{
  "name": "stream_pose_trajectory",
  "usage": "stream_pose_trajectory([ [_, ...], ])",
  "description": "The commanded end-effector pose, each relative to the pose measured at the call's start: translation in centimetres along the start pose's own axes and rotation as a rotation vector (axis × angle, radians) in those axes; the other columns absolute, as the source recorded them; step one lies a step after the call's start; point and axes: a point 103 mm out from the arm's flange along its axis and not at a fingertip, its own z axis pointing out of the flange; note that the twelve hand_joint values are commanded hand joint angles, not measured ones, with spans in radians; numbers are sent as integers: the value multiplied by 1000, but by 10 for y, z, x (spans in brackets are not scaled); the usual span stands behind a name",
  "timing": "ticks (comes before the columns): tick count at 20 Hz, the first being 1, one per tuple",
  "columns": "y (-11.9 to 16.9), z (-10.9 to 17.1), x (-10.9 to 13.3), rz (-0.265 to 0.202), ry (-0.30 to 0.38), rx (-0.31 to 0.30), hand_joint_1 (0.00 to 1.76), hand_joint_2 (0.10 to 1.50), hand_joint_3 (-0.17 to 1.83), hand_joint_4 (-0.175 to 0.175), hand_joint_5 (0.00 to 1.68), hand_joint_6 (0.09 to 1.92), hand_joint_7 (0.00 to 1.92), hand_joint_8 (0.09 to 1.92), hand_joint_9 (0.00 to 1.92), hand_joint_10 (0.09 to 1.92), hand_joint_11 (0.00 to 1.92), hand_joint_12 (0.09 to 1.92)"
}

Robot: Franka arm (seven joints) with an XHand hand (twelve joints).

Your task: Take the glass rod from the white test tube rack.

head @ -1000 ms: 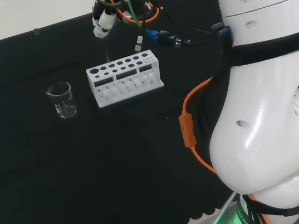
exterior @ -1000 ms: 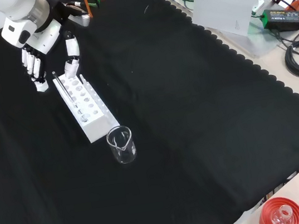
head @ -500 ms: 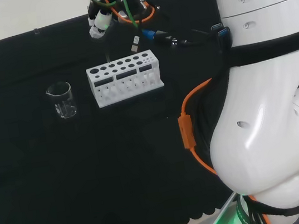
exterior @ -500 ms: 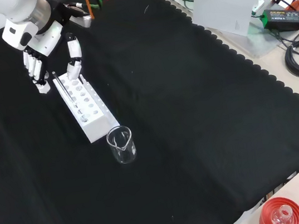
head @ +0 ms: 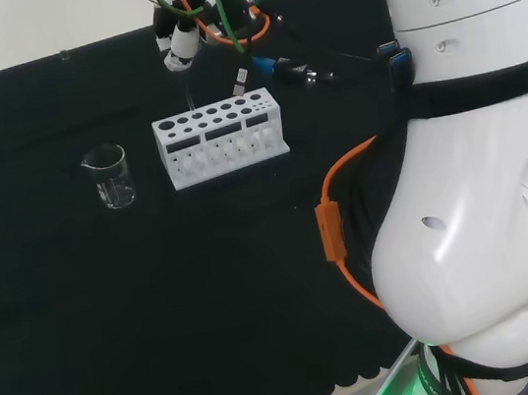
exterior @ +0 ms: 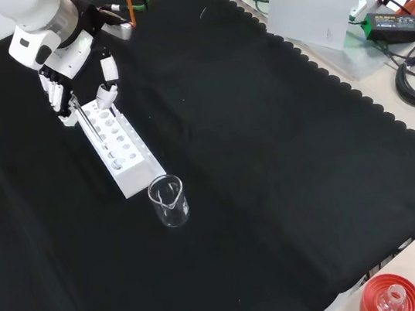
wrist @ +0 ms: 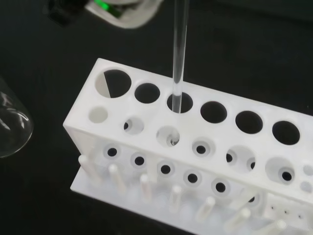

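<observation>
Closing on the glass rod [wrist: 180, 44], grasp not yet made; step in hand judged as the approach.

Location of rod: upright in the white test tube rack [exterior: 117, 149], seated in the third hole of the back row from the rack's near end in the front view; upper part clear of the rack, lower tip visible through the rack's lower shelf in the wrist view.

Hand [exterior: 62, 64]: poised above the far end of the rack in the front view. Fingers [exterior: 58, 99] hanging down, fairly straight, on the left of the rod in the front view; thumb [exterior: 108, 88] down on the right, over the rack's end. Spread apart, holding nothing. Rod top standing between fingers and thumb, close beside the fingers; contact cannot be told.

Next move, as judged: bring fingers and thumb together on the upper rod, then lift straight up along the hole's line until the tip clears the rack.

Nearby: empty beaker [exterior: 168, 201] on the bench [exterior: 270, 154], just beyond the rack's near end.
</observation>
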Motion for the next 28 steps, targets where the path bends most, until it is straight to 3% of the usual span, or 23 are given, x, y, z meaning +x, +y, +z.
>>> stream_pose_trajectory([
  [1, 1, -5, 1, -20, 0, -49, 1039, 661, 736, -174, 714, 801, 817, 728, 1165, 530, 1168, 1030],
  [10, 8, 0, 8, -21, -13, -28, 1047, 649, 803, -175, 738, 845, 862, 727, 1248, 461, 1280, 974],
  [20, 12, -3, 11, -23, -26, -66, 1175, 651, 813, -175, 800, 875, 961, 729, 1405, 334, 1480, 786],
  [24, 17, -3, 10, -16, -18, -78, 1153, 1008, 243, -175, 919, 1068, 1010, 773, 1445, 334, 1528, 696],
  [28, 21, 0, 7, -10, -19, -74, 1156, 1055, 140, -175, 954, 1047, 1068, 793, 1460, 352, 1525, 668],
])
